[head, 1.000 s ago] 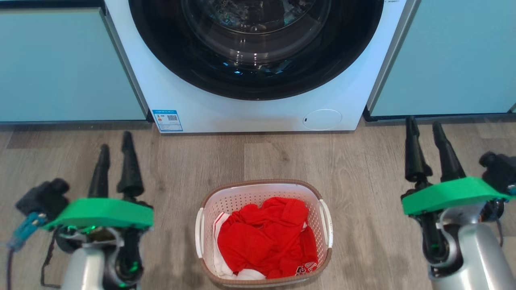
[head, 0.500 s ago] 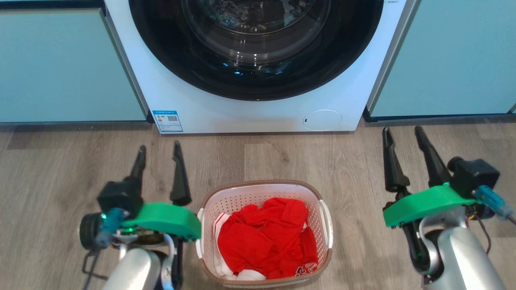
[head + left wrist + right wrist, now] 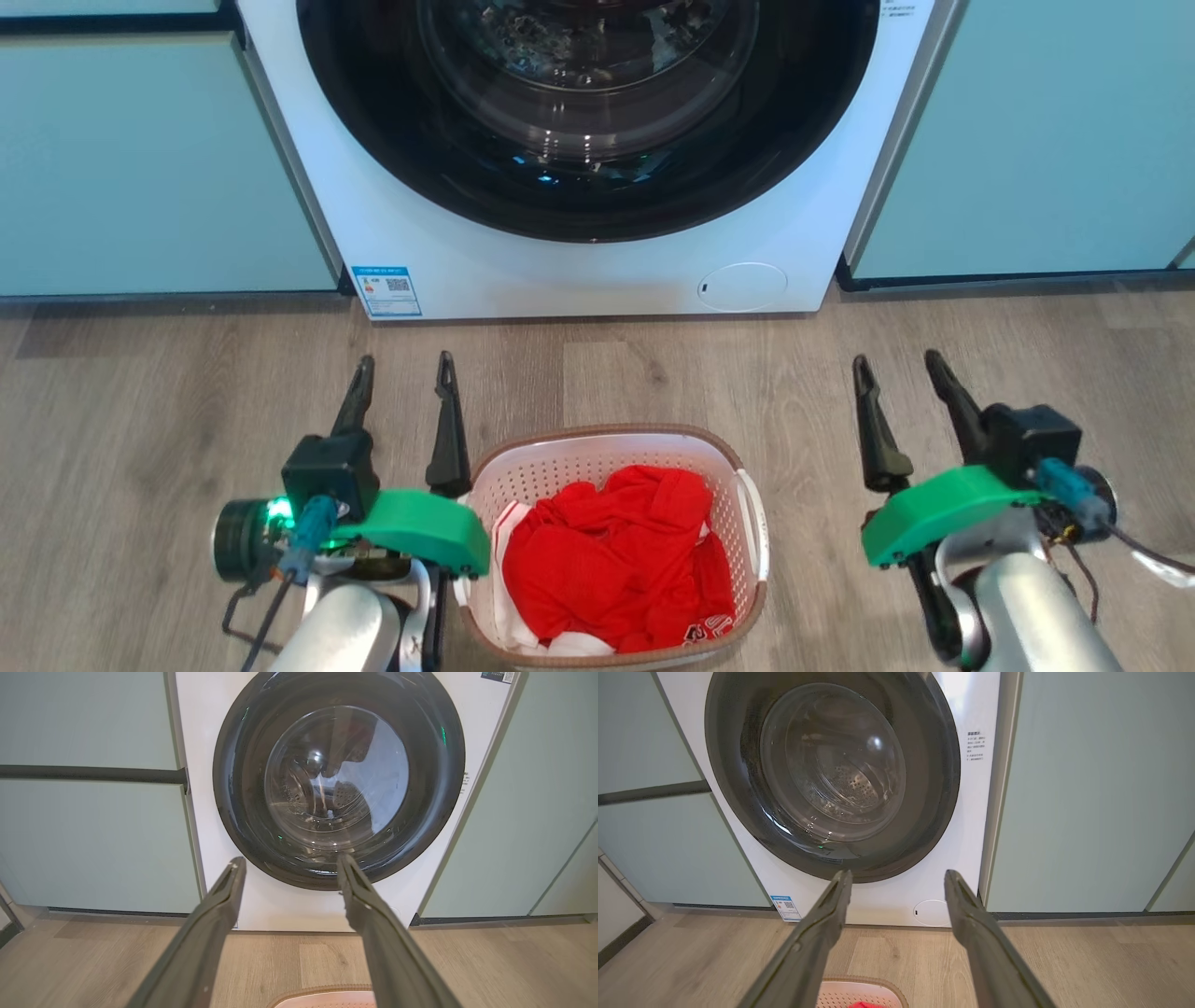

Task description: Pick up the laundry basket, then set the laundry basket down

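Note:
The laundry basket (image 3: 588, 457) stands on the wood floor, white and perforated with a brown rim, red clothes (image 3: 616, 560) piled inside. Its far rim peeks in at the bottom of the left wrist view (image 3: 322, 996) and the right wrist view (image 3: 859, 989). My left gripper (image 3: 403, 366) is open, hovering just left of the basket, its green wrist plate beside the left handle. My right gripper (image 3: 898, 366) is open too, off to the basket's right with a floor gap between. Both point toward the washer, nothing between their fingers.
A white front-loading washing machine (image 3: 579, 271) with a dark round door (image 3: 338, 774) stands straight ahead, flanked by pale teal cabinet fronts (image 3: 159, 168). Wood floor (image 3: 653, 373) lies between the washer and the basket.
Both arms have swung inward toward the basket, the left one much further, now right beside its left side. The head camera has tipped slightly, shifting the scene down.

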Robot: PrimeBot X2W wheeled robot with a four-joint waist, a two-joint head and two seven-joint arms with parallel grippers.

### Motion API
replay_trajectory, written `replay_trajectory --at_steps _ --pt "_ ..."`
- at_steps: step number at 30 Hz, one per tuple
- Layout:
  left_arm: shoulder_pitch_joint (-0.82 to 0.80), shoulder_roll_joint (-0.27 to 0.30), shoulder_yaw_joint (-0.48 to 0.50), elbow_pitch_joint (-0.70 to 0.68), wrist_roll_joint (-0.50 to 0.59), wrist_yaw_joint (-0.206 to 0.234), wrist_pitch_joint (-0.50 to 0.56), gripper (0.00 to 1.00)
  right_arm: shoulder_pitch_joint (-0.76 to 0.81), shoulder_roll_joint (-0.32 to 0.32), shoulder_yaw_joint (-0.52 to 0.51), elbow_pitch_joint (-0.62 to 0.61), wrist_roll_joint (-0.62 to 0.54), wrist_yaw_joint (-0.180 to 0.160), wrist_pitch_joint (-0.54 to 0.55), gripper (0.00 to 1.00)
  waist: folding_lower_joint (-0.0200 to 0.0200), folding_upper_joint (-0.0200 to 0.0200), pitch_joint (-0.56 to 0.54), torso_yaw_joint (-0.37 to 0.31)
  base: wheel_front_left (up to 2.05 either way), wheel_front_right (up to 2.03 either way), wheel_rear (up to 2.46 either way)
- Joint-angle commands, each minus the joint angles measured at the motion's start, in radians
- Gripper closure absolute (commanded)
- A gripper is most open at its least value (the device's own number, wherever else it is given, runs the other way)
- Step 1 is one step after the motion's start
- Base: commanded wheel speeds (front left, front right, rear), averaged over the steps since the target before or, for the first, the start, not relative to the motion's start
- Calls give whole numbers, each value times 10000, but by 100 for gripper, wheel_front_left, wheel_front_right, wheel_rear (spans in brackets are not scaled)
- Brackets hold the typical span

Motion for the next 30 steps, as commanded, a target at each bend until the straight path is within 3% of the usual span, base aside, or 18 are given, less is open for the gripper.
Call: replay_trajectory --at_steps 1,12,18,30 --pt "-510 -32 386 -289 196 -102 -136 0 -541 5 258 -325 -322 53 -208 0 0 0 -6 -2 0 0 0" --pt "-263 -851 1827 -1008 1351 -1116 -459 0 -696 -12 451 -1179 -1732 58 -530 0 0 0 34 26 0 0 0" --pt "70 -1013 2384 -296 1158 -2205 -634 0 -661 13 489 -1053 -2194 61 -705 0 0 0 -22 54 0 0 0" --pt "141 -1023 2586 1183 75 -2361 -663 0 -602 55 482 392 -1675 62 -734 0 0 0 -94 41 0 0 0"
